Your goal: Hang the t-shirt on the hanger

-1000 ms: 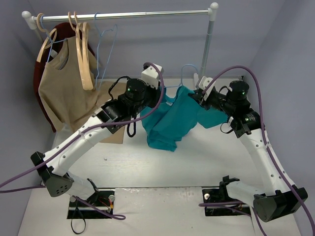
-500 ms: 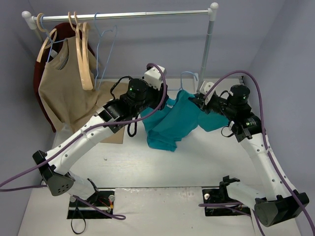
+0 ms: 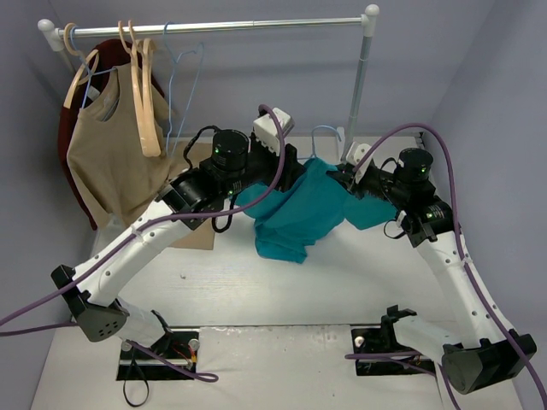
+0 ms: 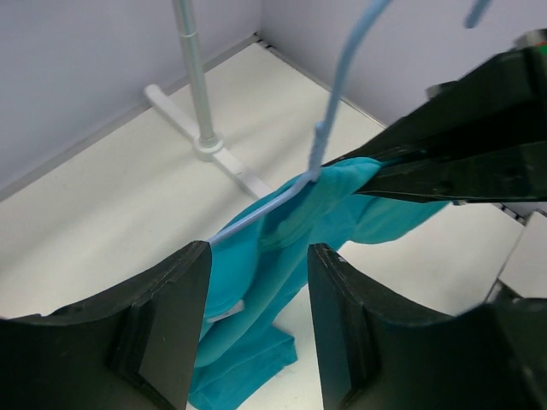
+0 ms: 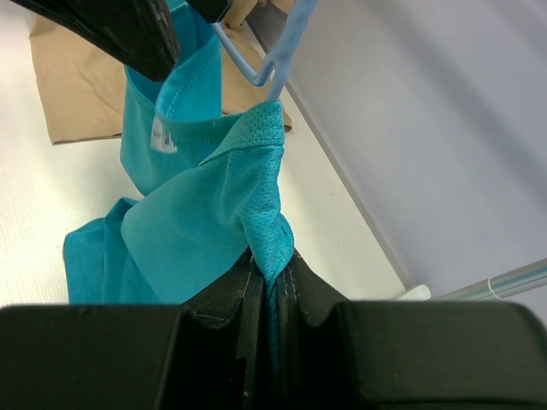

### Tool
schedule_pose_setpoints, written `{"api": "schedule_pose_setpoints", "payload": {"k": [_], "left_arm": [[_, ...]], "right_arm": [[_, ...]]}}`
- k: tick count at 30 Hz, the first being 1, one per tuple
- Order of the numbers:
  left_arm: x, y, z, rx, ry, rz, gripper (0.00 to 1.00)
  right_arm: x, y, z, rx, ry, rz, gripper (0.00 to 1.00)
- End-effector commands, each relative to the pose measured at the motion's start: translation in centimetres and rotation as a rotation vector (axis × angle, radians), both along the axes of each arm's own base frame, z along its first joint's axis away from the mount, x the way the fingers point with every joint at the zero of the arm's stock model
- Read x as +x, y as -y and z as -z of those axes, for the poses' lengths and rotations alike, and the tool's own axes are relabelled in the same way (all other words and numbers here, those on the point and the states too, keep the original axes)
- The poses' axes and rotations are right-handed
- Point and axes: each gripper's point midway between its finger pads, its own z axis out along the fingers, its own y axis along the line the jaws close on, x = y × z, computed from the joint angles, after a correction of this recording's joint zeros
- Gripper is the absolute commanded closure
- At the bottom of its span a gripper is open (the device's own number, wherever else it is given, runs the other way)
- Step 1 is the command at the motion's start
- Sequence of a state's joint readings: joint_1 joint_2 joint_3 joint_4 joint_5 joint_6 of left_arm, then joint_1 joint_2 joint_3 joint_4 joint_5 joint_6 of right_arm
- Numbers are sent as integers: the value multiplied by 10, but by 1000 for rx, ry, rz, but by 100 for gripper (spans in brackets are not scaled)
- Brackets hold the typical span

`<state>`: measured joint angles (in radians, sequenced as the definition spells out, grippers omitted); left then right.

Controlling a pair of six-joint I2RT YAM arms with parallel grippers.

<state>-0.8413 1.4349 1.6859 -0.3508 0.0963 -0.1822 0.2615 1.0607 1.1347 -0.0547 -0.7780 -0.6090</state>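
The teal t-shirt (image 3: 295, 209) hangs crumpled between the two arms, and its lower folds reach the table. The light-blue wire hanger (image 4: 335, 102) is inside the shirt, with its hook (image 3: 327, 132) sticking up above the collar. My left gripper (image 3: 293, 167) is at the shirt's left shoulder. Its jaws stand open, with the cloth (image 4: 265, 282) showing beyond the gap (image 4: 256, 256). My right gripper (image 5: 272, 265) is shut on a pinched fold of the t-shirt (image 5: 214, 205), just below the hanger neck (image 5: 278, 64).
A clothes rail (image 3: 214, 27) runs across the back on a post (image 3: 359, 81). On it hang wooden hangers (image 3: 147, 102), a tan sleeveless top (image 3: 111, 162) and spare blue wire hangers (image 3: 184, 77). A tan cloth (image 3: 195, 235) lies on the table under my left arm.
My left gripper has opened and let go at the shirt's left side. The right arm stayed still and keeps its grip on the shirt.
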Motion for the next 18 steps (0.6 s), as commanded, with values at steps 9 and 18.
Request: {"api": "schedule_pose_setpoints", "payload": {"k": [9,18], "left_arm": [[0,-14,-69,-164,106,150,52],[26,-60,-53,-105,77,-92,52]], "right_arm": [[-1,-5,-31,40,121,-41,100],[-1,-5,-25,38,110,-41,100]]}}
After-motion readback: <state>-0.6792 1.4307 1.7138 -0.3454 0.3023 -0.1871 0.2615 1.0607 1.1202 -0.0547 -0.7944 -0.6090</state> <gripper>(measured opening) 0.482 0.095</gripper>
